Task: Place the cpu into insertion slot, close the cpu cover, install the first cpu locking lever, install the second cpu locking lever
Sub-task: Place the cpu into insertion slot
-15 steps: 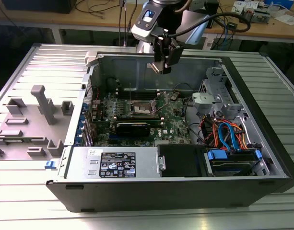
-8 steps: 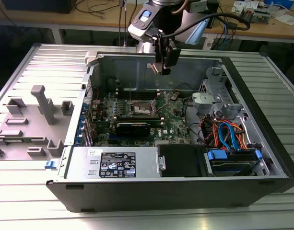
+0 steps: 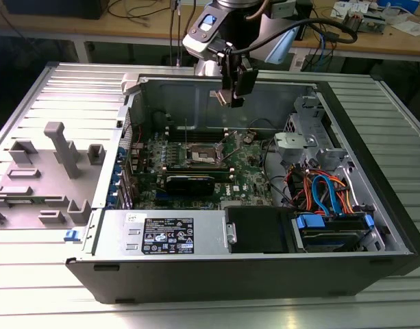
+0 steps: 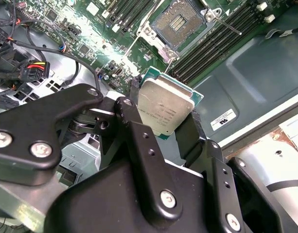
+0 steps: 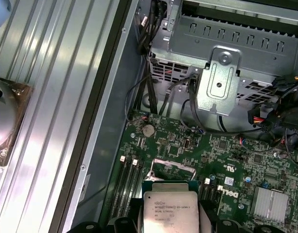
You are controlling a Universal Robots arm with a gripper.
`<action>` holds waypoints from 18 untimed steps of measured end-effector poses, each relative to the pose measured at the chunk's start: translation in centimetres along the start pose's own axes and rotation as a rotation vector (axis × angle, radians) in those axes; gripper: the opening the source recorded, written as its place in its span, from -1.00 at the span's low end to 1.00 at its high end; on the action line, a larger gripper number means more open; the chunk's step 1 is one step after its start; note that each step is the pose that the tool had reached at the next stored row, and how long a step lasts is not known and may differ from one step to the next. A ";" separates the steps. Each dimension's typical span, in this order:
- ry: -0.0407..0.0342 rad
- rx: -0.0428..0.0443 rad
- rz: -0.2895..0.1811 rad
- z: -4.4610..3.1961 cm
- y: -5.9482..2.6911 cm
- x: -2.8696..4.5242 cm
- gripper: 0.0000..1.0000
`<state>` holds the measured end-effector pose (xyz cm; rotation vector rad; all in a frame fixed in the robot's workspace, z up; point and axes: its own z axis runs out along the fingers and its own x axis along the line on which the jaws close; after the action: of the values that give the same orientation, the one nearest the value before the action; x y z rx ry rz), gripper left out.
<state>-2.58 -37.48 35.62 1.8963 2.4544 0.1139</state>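
Gripper [image 3: 233, 94]: hangs above the open computer case [image 3: 264, 277], towards its far wall in the exterior view
Fingers [image 4: 190, 138]: black, half open, gripping the cpu, one on each of two opposite edges
Cpu [image 4: 163, 109]: held clear in the air, silver-grey lid facing both wrist views, green edge showing round the lid; touches nothing but the fingers
Insertion slot [image 4: 180, 22]: on the motherboard [image 3: 245, 179], well apart from the cpu and below it; its dark contact field lies bare inside the silvery rim, no chip in it
Cover and levers: a thin metal rod lies just beside the slot in the second wrist view; whether the cover stands up or lies flat I cannot tell
Memory slots [image 4: 214, 43]: long, black, in a row running alongside the slot
Drive cage [image 5: 221, 82]: grey sheet metal, beyond the motherboard's edge
Cables [image 3: 320, 190]: orange and blue bundle in the case, to the exterior view's right
Desk [image 3: 45, 295]: ribbed metal, carries the case
Grey fixture [image 3: 55, 161]: on the desk, to the exterior view's left, apart from the case
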 end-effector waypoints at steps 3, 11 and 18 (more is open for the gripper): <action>-0.0002 0.0000 0.001 0.00 0.00 0.00 0.08; -0.0024 -0.0002 0.028 0.06 -0.01 -0.01 0.08; -0.0106 -0.0012 0.129 0.31 -0.03 -0.04 0.08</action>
<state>-2.58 -37.52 35.31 2.0487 2.3232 0.1087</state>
